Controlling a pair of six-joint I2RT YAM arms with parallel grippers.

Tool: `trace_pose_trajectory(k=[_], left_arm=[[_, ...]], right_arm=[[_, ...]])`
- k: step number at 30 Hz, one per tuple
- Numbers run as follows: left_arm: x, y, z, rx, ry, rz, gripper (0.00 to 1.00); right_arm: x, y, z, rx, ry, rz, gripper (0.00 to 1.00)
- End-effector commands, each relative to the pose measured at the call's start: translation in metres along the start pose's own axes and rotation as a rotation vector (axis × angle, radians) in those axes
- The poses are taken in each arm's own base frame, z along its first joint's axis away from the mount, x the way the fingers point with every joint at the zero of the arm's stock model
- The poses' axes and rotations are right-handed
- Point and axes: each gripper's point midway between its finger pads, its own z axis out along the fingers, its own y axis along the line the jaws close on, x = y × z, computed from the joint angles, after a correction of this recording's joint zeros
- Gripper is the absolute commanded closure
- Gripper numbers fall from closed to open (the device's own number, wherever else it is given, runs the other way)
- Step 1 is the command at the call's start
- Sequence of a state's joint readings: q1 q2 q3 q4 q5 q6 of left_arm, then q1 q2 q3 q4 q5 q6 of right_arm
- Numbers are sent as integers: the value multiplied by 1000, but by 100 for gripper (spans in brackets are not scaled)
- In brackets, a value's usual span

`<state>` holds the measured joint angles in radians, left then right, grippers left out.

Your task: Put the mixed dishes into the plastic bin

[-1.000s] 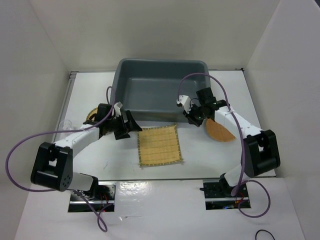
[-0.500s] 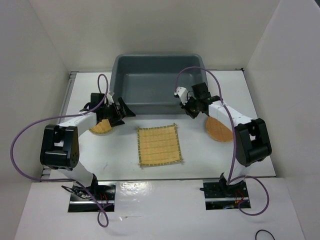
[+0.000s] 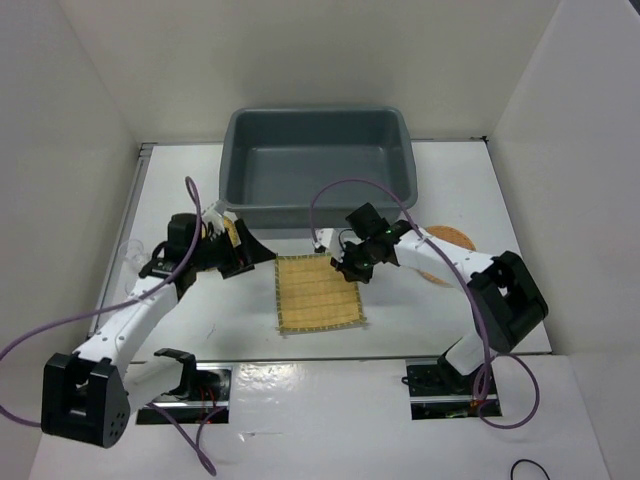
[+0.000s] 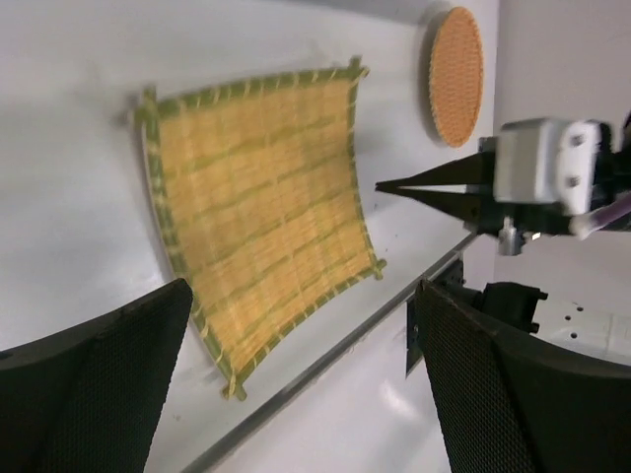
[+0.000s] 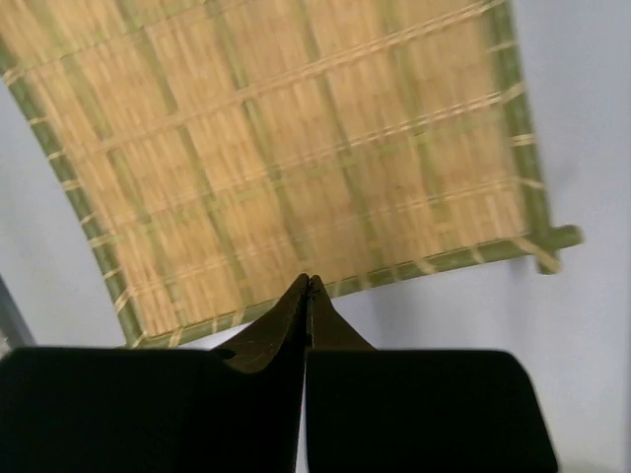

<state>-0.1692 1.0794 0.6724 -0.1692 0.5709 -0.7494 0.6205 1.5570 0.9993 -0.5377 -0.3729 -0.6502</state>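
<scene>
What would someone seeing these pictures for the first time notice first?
The yellow bamboo mat lies flat mid-table, in front of the big grey bin at the far side. The right gripper, jaws shut, points at the mat's edge, while the left gripper sits with jaws open wide on the mat's other side. An orange woven disc lies off to the right.

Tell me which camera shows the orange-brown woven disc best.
Left wrist: the orange-brown disc lies whole and unobstructed, though seen at a slant. Top external shows only parts of it either side of the right arm. The right wrist view misses it.
</scene>
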Motion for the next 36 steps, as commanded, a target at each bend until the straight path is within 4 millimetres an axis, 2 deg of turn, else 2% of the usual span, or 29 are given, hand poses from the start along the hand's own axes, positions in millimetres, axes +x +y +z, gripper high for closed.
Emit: trace_pose_trajectory(k=[1,3,5,6,7,8,9,10,11,12,15,20,21,23,25,27,31,35,36], left_arm=[[52,30,6,-51,115,-133,0],[70,30,12,-53,152,-124,0],[77,42,20,-114,169,-129,0],[81,45,23,-116,186,-103,0],[78,42,28,-119,191,-86,0],[81,50,34,-148,222,-110,0],[84,49,39,-144,239,-90,0],[87,48,42,-146,258,-87,0],[86,50,46,-151,263,-90,0],[87,47,48,-139,265,-77,0],[91,47,52,-128,260,-89,0],[99,42,65,-65,275,-73,0],[94,35,70,-28,257,-67,0],[105,37,75,-11,284,-66,0],[105,35,83,29,281,-74,0],[115,35,91,73,315,-77,0],[128,30,103,168,362,-73,12],[133,18,109,255,380,-55,30],[134,14,109,267,381,-51,38]], right_arm=[[14,12,-1,-60,40,26,100],[16,24,10,-98,54,23,100],[19,23,16,-105,64,37,100],[27,24,23,-114,96,58,100],[29,24,28,-119,102,61,100],[34,23,30,-117,119,65,100],[44,25,36,-125,154,88,100],[42,26,40,-125,149,77,100],[51,29,42,-128,175,95,100],[51,24,47,-109,171,99,100],[68,22,54,-77,214,113,100],[70,23,55,-81,222,116,100],[68,23,57,-81,215,105,100],[70,24,59,-86,223,107,100],[70,24,59,-86,223,107,100],[73,27,59,-90,230,110,100],[72,25,60,-86,223,107,100],[69,24,58,-81,215,104,100],[69,24,58,-81,215,104,100]])
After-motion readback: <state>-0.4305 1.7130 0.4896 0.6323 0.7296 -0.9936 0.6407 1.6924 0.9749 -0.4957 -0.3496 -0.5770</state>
